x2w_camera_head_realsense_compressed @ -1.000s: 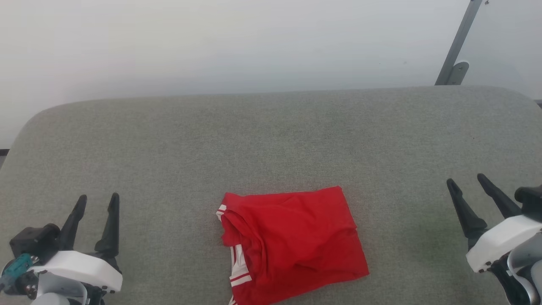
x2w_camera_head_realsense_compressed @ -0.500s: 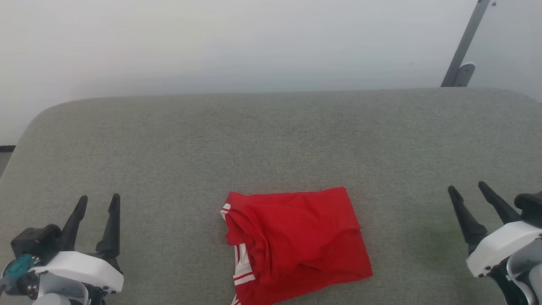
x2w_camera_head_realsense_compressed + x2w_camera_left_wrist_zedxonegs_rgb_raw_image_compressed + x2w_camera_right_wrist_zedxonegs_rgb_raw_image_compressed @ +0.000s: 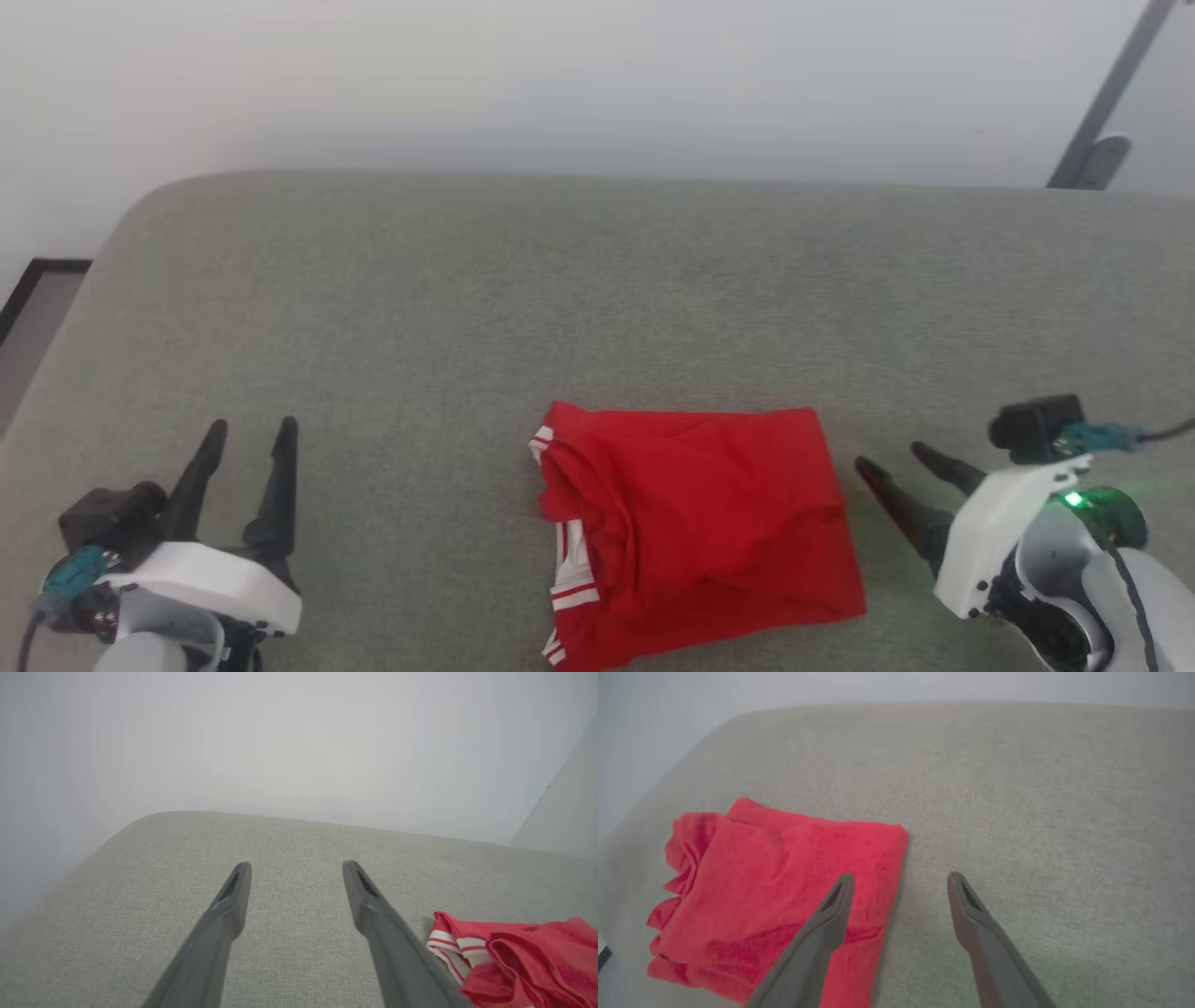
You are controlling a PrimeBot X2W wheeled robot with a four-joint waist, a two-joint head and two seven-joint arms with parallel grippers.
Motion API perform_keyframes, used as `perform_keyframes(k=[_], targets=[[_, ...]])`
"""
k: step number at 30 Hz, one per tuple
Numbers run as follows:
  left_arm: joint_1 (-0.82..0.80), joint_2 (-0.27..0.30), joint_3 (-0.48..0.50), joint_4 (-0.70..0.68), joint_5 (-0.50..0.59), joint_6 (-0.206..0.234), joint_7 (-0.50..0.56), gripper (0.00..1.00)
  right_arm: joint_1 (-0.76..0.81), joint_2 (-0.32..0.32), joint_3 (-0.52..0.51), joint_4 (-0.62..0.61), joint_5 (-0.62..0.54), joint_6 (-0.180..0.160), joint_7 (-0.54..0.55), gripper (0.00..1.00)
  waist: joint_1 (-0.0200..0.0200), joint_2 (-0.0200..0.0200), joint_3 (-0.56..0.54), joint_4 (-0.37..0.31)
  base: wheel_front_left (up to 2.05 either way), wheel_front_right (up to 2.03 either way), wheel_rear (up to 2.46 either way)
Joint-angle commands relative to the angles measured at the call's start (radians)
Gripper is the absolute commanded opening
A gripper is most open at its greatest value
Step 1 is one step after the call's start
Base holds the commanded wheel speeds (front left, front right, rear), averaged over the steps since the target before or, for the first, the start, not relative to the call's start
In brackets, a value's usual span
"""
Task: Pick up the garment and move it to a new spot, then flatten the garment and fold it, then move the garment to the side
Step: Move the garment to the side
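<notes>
The garment [image 3: 695,527] lies folded into a red rectangle on the grey cushioned surface [image 3: 560,299], near its front edge, with red-and-white striped trim showing at its left side. My right gripper [image 3: 890,458] is open just to the right of the garment's right edge, fingers pointing left toward it. In the right wrist view the garment [image 3: 775,896] sits under and left of the left finger of my right gripper [image 3: 899,881]. My left gripper [image 3: 250,428] is open at the lower left, well apart from the garment. The left wrist view has my left gripper [image 3: 295,867] over bare cushion, the garment [image 3: 523,956] at the lower right.
A pale wall stands behind the cushioned surface. A grey metal bar with a bracket [image 3: 1092,140] rises at the far right. The surface's rounded left corner [image 3: 140,201] drops to dark floor [image 3: 37,308].
The head camera has shifted, so the whole picture moved. My right gripper has swung inward and turned to point left, ending close to the garment's right edge. The left gripper and garment lie as before.
</notes>
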Motion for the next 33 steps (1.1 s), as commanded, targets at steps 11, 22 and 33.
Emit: perform_keyframes(k=[11, 22, 33], targets=[[-0.063, -0.025, -0.053, 0.027, -0.026, -0.001, -0.004, 1.0, -0.079, -0.003, 0.021, 0.069, -0.002, 0.0, 0.382, 1.0, 0.0, -0.0001, 0.074, 0.101, 0.0, 0.0, 0.0], [-0.099, -0.037, -0.073, 0.041, -0.032, -0.001, -0.004, 1.0, -0.095, 0.072, -0.021, 0.118, -0.067, 0.0, 0.544, 0.0, 0.0, -0.0001, 0.114, 0.138, 0.0, 0.0, 0.0], [-0.146, -0.034, -0.079, 0.026, -0.028, -0.001, -0.004, 1.0, -0.122, 0.031, -0.161, -0.007, -0.155, -0.001, 0.598, 0.0, 0.0, -0.0001, 0.133, 0.066, 0.0, 0.0, 0.0]])
